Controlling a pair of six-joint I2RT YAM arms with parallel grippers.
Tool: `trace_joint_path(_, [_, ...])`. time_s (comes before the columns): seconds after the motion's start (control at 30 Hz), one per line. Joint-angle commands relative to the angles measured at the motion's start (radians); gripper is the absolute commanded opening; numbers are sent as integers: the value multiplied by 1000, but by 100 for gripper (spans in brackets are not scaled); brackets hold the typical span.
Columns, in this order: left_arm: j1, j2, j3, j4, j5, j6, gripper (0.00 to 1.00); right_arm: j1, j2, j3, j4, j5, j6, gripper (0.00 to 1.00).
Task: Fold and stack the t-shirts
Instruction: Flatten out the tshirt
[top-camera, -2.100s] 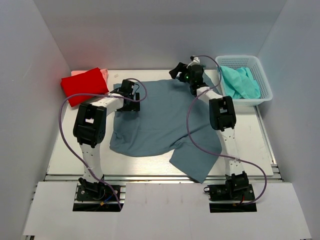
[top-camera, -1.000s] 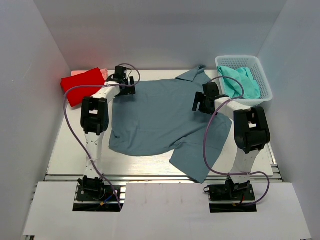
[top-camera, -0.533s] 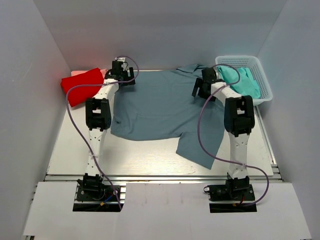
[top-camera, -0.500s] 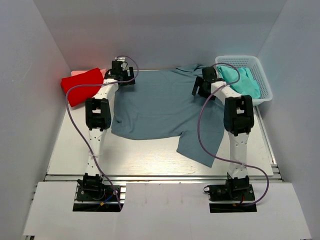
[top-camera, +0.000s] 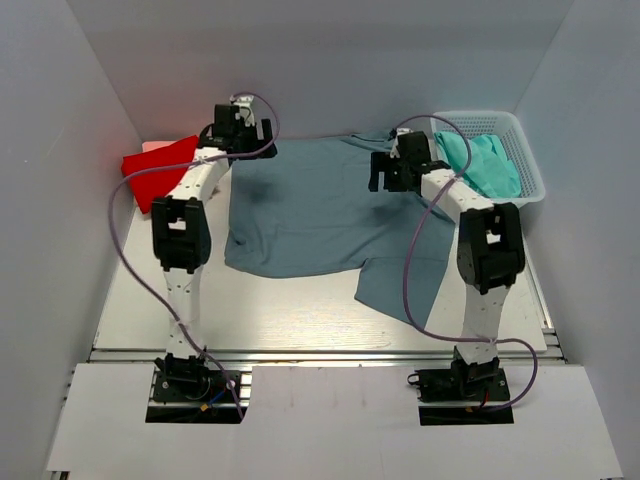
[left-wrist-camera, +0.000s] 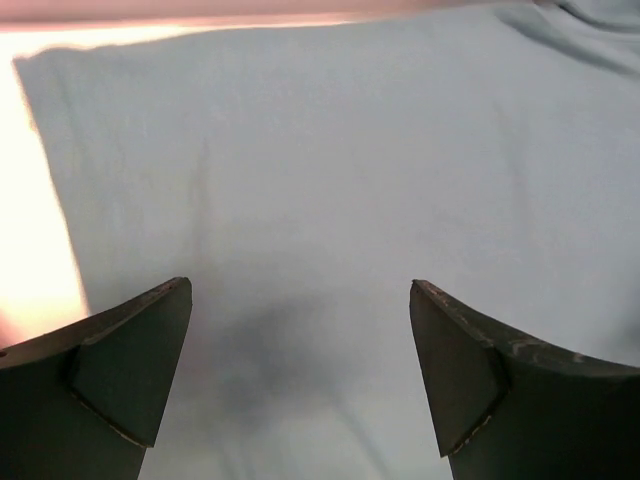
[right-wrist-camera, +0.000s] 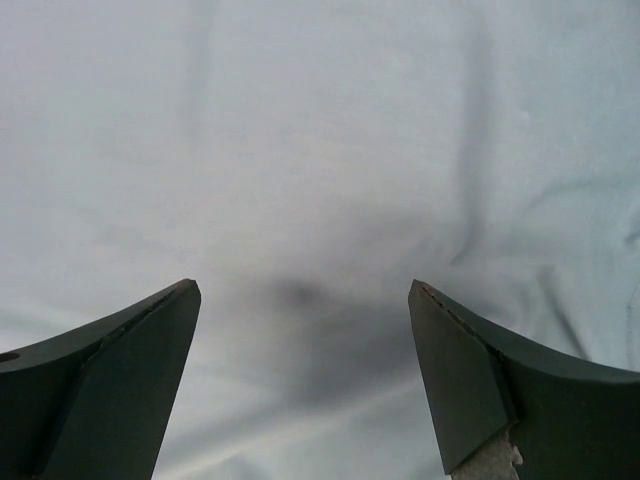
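the soft blue-grey t-shirt (top-camera: 310, 210) lies spread mostly flat on the pale desk (top-camera: 280, 310), matte cloth faintly creased, one sleeve trailing toward the near edge. above its far part, the left claw (left-wrist-camera: 300, 288) and right claw (right-wrist-camera: 303, 287) hang with dark wedge-shaped fingers spread, holding nothing. a folded red t-shirt (top-camera: 150, 178) lies far left; a crumpled teal t-shirt (top-camera: 485, 165) fills the white mesh basket (top-camera: 475, 118).

White mesh basket (top-camera: 531, 178) upright at far right corner of table. Table (top-camera: 280, 312) pale, wood-grained. Metal rail (top-camera: 320, 353) along its near edge. White board (top-camera: 330, 410) in front of rail. Plain grey walls (top-camera: 320, 60) on three sides.
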Motion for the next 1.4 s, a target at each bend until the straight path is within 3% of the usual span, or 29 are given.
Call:
trace_joint_path(0.0, [-10,-282,-179,-41,-45,-35,100,4,-153,-102,119,1,46,90])
trace_joint_path(0.2, [10,-661,-794,10,-190,-173,100,1,-296,-341,216,76,137,90])
trace_joint_path(0.27, [10,-800,-974,28,-251,-222,90,-1,-322,-411,221,101,146,90])
trace_joint_path(0.43, [10,-912,-1197,73,-192,-233,80,-2,-350,-491,198,151,181,90])
trace_joint_path(0.57, [10,-853,-1238,19,-210,-308,65,-2,-341,-505,147,159,203,90])
trace_joint_path(0.93, [38,-843,-1284,40,-371,-386,62,-5,-319,-557,121,161,197,90])
trace_joint_path(1.1, [50,-817,-1295,70,-383,-397,53,-4,-295,-545,113,161,191,90])
trace_joint_path(1.2, [59,-774,-1295,85,-365,-397,38,-5,-282,-534,98,175,189,90])
trace_joint_path(1.33, [59,-741,-1295,119,-271,-363,3,-5,-275,-534,95,190,192,90])
trace_joint_path(1.37, [59,-741,-1304,119,-248,-363,0,-4,-273,-533,94,190,194,90])
